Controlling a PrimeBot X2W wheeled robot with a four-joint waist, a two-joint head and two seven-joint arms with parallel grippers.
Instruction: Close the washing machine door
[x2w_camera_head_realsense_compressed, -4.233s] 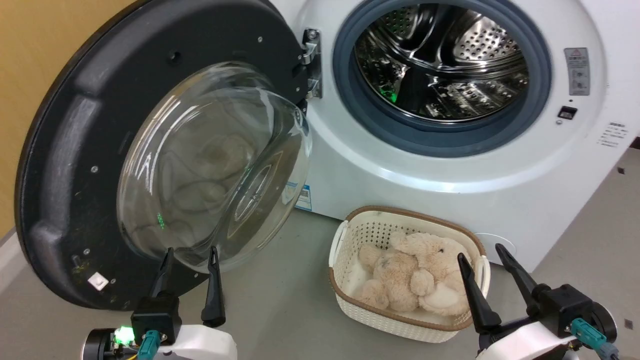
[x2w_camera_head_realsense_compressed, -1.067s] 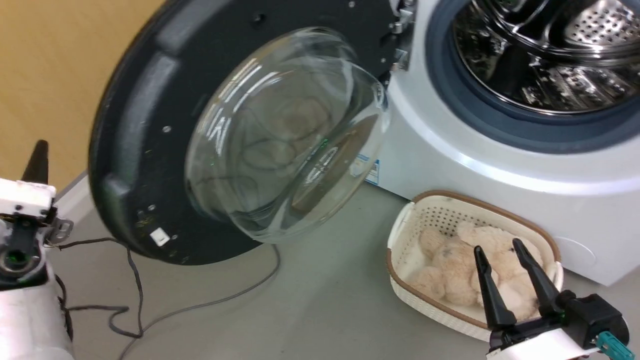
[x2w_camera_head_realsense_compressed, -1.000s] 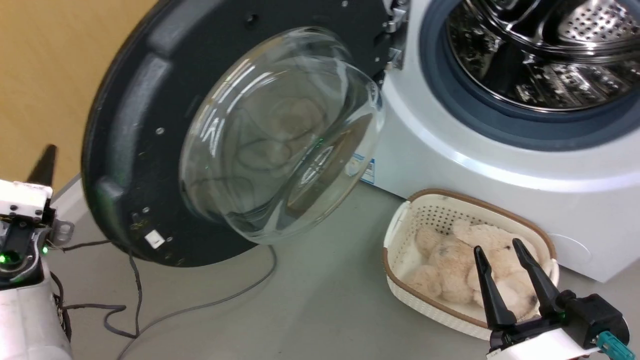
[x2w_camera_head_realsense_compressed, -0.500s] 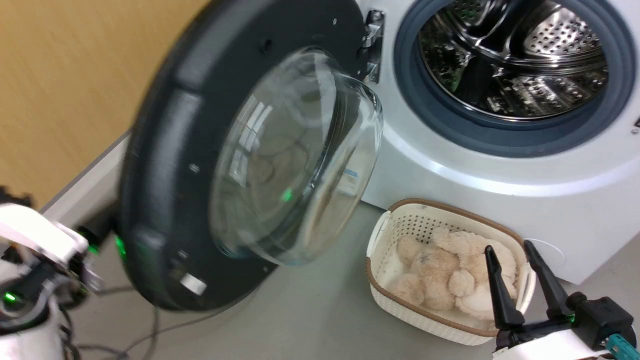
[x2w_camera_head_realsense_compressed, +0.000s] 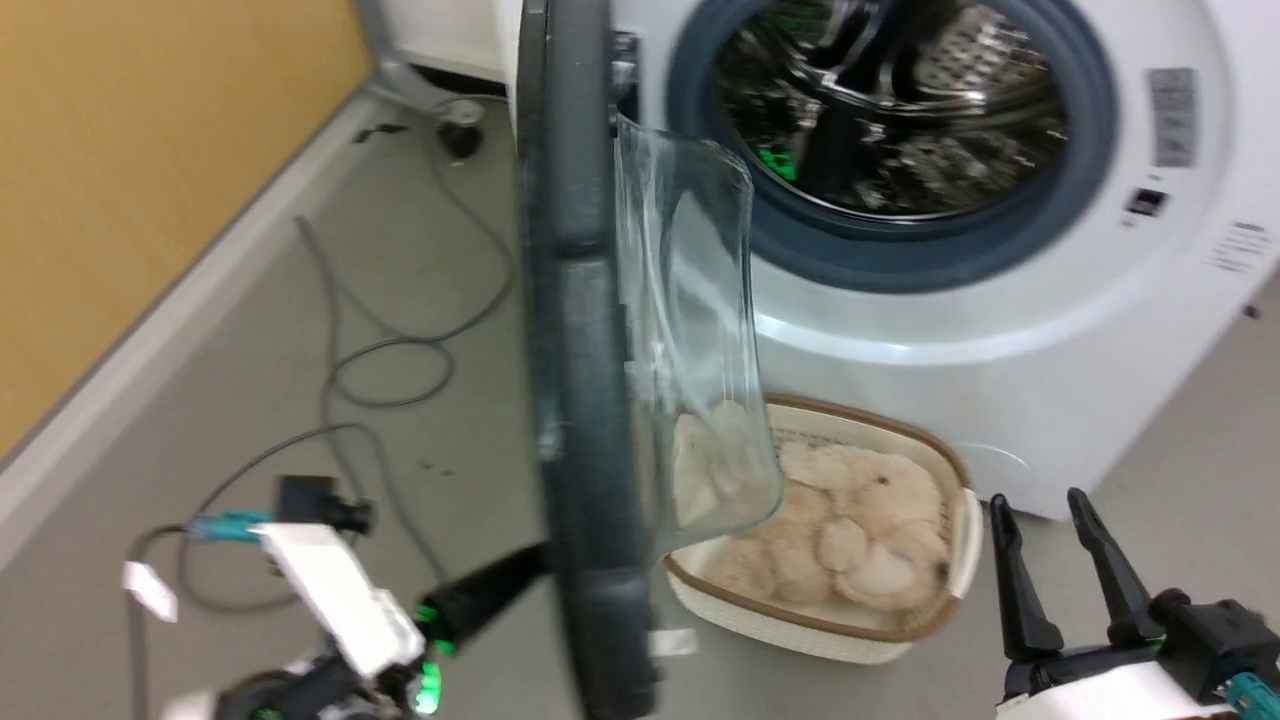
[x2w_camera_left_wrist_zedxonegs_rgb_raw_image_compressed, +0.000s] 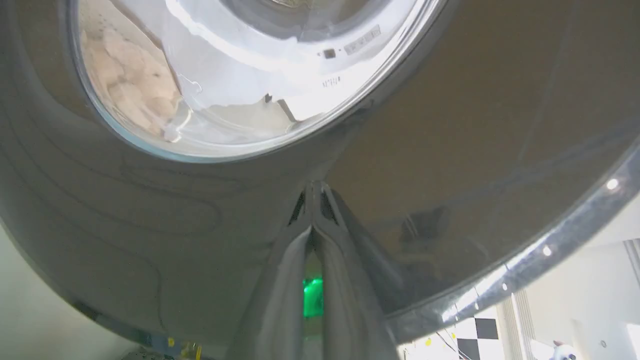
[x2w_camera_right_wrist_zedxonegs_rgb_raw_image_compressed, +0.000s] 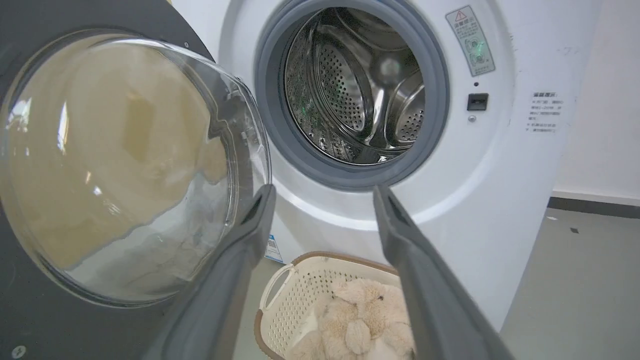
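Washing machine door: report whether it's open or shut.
Open. The washing machine door stands edge-on to the head camera, and the steel drum and grey gasket lie uncovered.

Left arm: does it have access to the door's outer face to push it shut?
Probably yes. The left gripper, shut, looks to have its tips on the dark outer face of the washing machine door; nothing lies between them.
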